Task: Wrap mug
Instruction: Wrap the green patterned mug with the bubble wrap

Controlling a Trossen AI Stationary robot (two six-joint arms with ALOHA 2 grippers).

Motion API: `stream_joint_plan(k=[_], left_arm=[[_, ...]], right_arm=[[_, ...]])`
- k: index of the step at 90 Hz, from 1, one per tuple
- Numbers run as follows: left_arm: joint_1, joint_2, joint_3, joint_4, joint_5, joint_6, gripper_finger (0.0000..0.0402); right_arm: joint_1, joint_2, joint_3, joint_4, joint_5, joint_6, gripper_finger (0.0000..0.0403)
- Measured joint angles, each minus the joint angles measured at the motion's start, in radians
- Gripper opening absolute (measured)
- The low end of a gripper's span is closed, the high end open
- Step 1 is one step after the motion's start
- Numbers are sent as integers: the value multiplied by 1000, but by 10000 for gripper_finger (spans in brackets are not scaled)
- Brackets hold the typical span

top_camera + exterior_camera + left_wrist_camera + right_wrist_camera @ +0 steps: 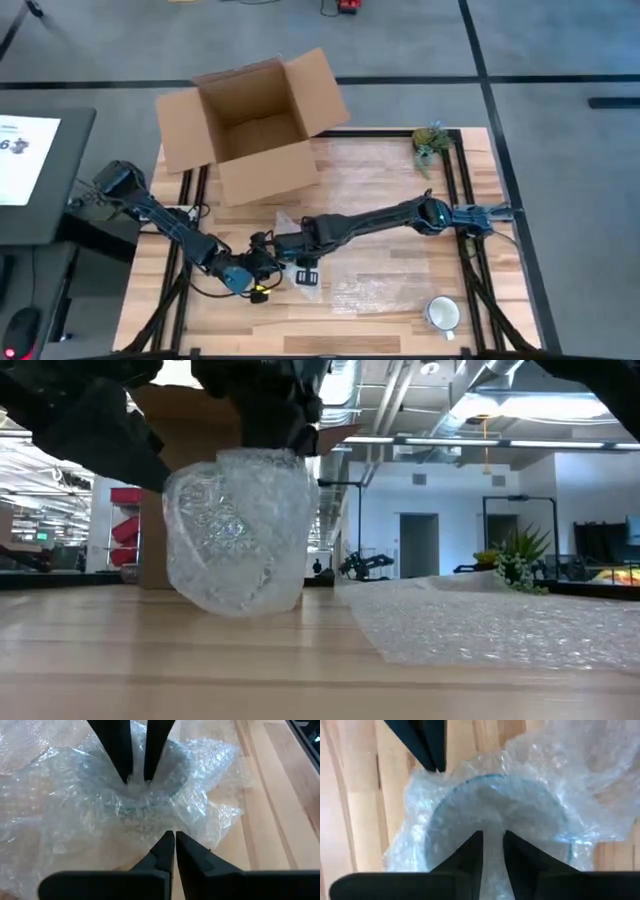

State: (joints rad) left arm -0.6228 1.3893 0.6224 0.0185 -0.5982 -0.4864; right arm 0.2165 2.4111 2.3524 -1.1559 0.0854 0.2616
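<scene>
The right gripper (pixel 492 845) holds its fingers parted in the crumpled clear bubble wrap (pixel 240 530) inside the mouth of the mug (pixel 500 795) at lower centre-left of the high view. The left gripper (pixel 174 842), fingers pressed together, rests beside it.

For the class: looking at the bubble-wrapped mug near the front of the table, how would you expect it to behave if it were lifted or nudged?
The wrapped mug probably feels stiff at its core, since a round rim shows through the wrap in the right wrist view. Its bubble wrap looks loose and crinkled, so the cover may slip or unfold. The right gripper's fingers are parted inside the mouth; a firm grip seems wise.
</scene>
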Motion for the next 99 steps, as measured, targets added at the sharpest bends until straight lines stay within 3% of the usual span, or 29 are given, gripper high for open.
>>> stream_joint_plan(k=[14,46,57,74,99], left_arm=[[0,0,0,1,0,-2,0],[0,0,0,-8,46,10,0],[-6,-21,35,-142,77,-10,0],[-5,-31,76,-404,74,-181,0],[8,-30,9,-446,-29,-270,0]], right_arm=[[-4,1,-11,45,19,-4,65],[-35,-10,-244,260,-54,-18,65],[-26,-9,-247,254,-61,-30,65],[4,-57,-253,251,-63,-49,65],[40,-162,-255,254,-68,-53,65]])
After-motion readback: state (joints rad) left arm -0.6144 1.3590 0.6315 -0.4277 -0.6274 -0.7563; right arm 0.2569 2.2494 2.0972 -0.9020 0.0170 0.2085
